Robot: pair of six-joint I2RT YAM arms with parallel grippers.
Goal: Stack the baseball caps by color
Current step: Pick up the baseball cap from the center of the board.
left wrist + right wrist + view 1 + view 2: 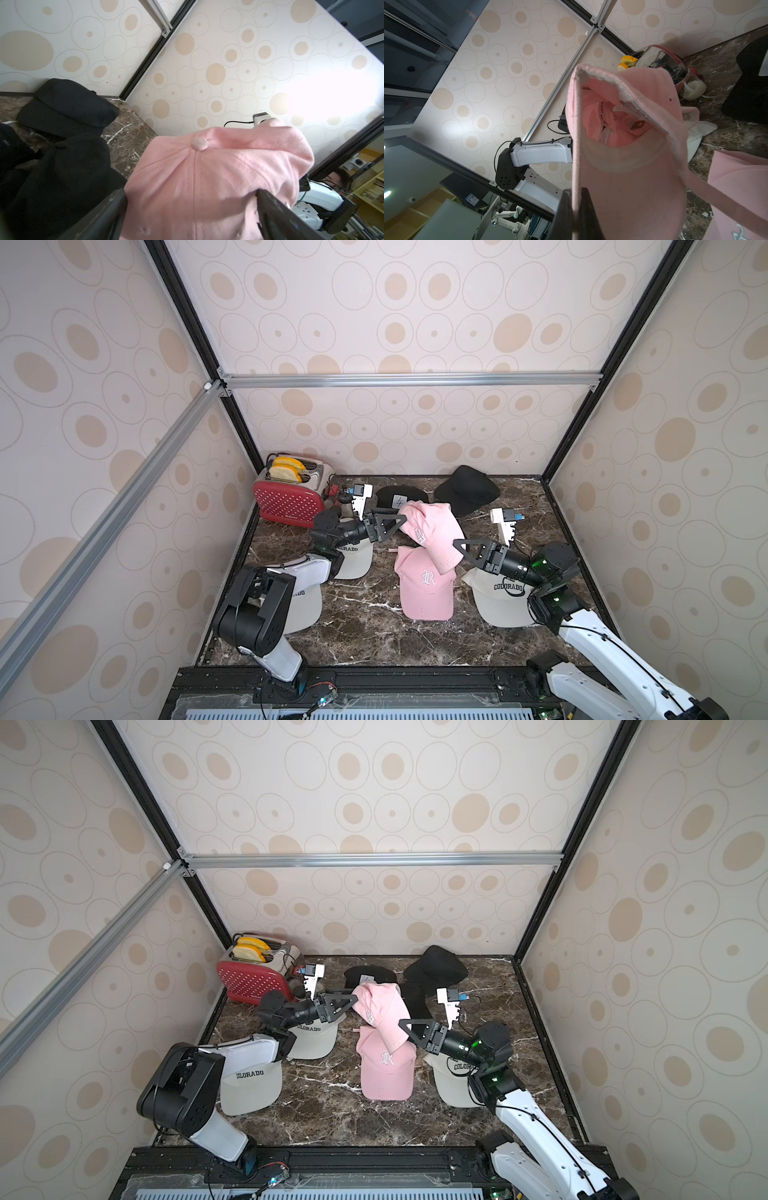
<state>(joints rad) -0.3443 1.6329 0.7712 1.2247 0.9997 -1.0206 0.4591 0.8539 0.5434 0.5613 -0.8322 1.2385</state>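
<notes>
Top views: a raised pink cap [432, 531] is held above the marble table [353, 635], partly over a second pink cap [424, 593] that lies flat there. The right gripper [457, 543] is seen at the brim and the left gripper [353, 1002] at the crown.

Left wrist: the jaws are spread wide, with the raised pink cap [218, 176] between them. 2 black caps [68, 104] are noted beyond.

Right wrist: the jaws are pressed together, pinching the brim edge.
</notes>
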